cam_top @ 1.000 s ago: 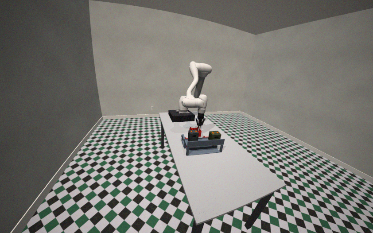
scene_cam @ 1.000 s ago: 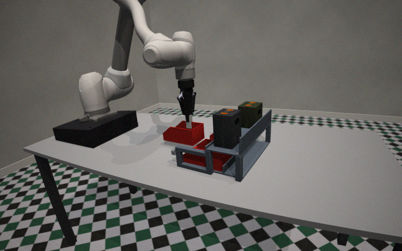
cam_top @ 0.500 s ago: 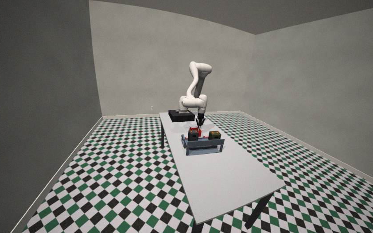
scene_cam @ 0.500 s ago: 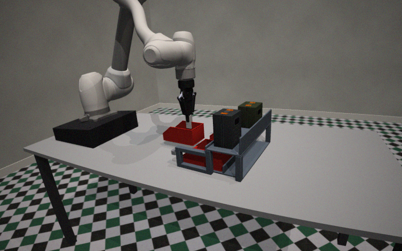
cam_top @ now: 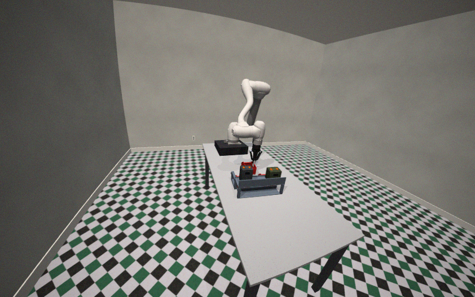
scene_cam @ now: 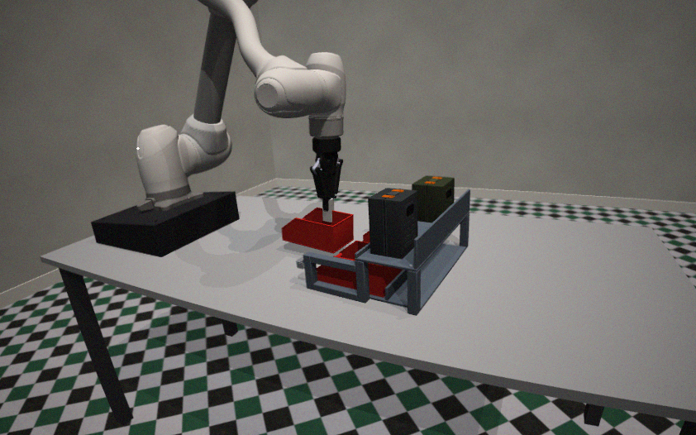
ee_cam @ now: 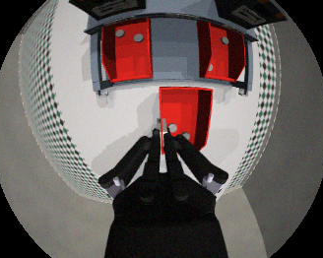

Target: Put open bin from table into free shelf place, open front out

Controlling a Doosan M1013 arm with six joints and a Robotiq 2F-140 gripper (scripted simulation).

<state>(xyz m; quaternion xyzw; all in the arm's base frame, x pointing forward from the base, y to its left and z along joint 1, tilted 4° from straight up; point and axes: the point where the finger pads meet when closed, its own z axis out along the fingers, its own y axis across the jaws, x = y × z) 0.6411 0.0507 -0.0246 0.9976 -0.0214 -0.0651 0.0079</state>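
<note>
Inside the red bin (cam_top: 254, 169) (scene_cam: 316, 232) (ee_cam: 183, 108), two grey parts (ee_cam: 172, 128).

Top looks down the table's length; exterior sees it obliquely, nearer; wrist faces down, close; all share the shelf (cam_top: 261, 182) (scene_cam: 442, 227) (ee_cam: 174, 85).
</note>
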